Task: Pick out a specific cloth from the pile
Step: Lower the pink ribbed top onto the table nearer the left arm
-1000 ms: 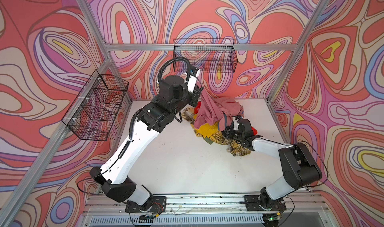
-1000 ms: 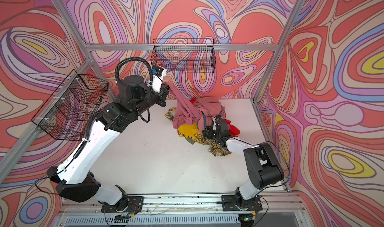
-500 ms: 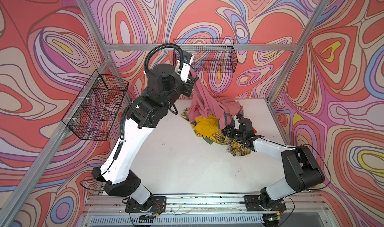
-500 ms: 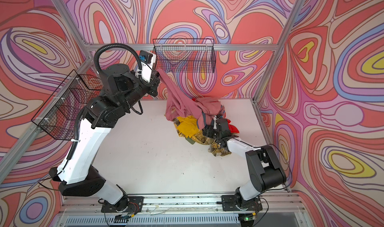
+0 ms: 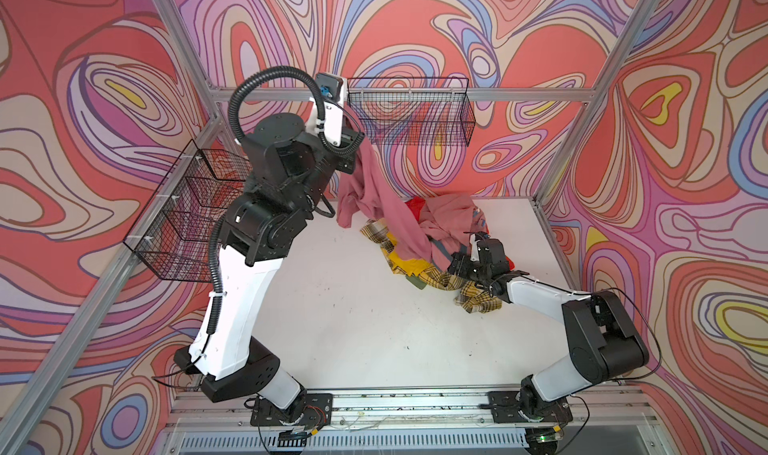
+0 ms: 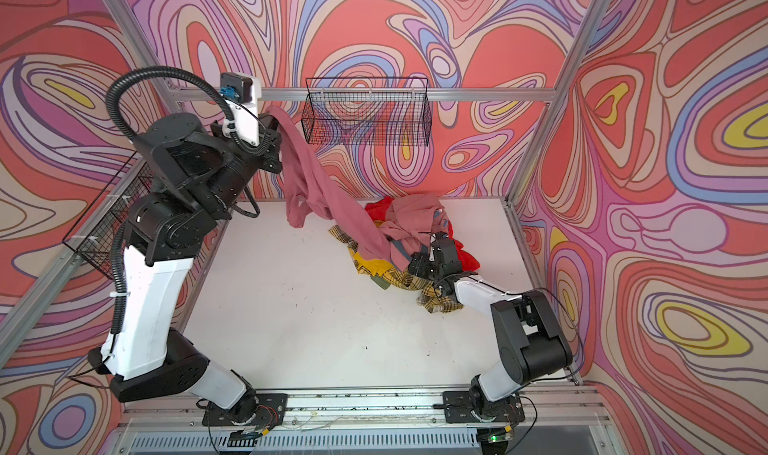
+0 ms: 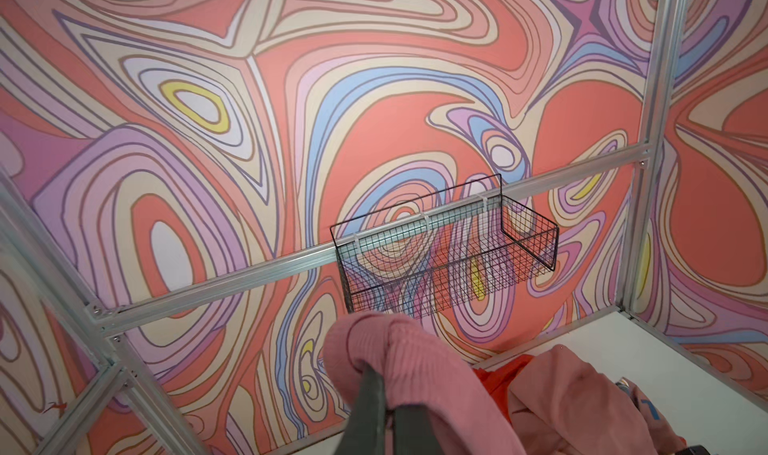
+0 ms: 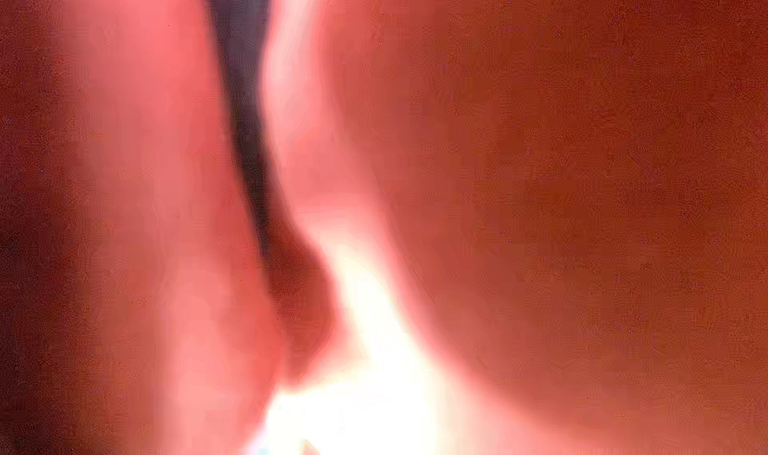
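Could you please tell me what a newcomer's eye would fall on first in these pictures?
First, the swirling red, pink and lilac walls all around the cell. Next, the left gripper, high up beside the back wire basket, is shut on a long pink garment that drapes down to the pile toward the back of the white table. The right gripper sits low against that pile.

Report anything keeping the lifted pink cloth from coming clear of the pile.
Nothing visibly lies on it. The dusty rose-pink soft cloth, in the shut left pincer, trails down onto the heap of mixed garments; its lower end rests there by the right pincer, possibly snagged.
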`<state>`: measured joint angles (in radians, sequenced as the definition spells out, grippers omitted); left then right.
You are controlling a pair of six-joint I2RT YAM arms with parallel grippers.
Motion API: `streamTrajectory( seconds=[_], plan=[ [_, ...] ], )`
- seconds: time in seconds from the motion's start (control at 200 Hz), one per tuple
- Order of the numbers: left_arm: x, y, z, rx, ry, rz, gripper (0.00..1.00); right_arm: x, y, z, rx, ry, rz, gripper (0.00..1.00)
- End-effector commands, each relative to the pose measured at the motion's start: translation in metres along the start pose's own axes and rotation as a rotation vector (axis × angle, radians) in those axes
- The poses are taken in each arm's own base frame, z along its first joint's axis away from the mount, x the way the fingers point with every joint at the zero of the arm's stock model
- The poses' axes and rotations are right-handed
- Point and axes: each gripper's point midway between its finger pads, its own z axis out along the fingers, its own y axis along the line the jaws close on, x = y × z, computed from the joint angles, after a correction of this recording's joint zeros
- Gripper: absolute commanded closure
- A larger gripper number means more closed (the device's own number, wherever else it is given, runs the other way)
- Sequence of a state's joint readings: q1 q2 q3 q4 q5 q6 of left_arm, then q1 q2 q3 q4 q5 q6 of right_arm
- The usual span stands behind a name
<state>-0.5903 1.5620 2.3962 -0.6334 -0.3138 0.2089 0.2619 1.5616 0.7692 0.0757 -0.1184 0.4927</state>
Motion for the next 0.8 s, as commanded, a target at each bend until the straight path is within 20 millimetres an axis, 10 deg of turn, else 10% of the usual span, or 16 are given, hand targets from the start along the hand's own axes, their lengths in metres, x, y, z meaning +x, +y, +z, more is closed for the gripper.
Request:
streamTrajectory(
  seconds=[0.0,0.26,0.531,0.796],
  plan=[
    [0.003,0.014,-0.007,-0.036,0.017,-0.009,1.00,0.001,-0.006,0.002,0.018,0.004,0.009,0.10],
    [0.104,0.026,-0.009,-0.126,0.267,0.052,1.00,-0.002,0.000,-0.009,0.000,-0.004,-0.035,0.11],
    [0.197,0.063,-0.059,-0.288,0.469,0.128,1.00,-0.011,-0.002,-0.030,0.032,-0.049,-0.066,0.11],
    [0.270,0.029,-0.057,-0.194,0.609,-0.042,1.00,-0.021,0.000,-0.045,0.044,-0.087,-0.082,0.11]
  ],
)
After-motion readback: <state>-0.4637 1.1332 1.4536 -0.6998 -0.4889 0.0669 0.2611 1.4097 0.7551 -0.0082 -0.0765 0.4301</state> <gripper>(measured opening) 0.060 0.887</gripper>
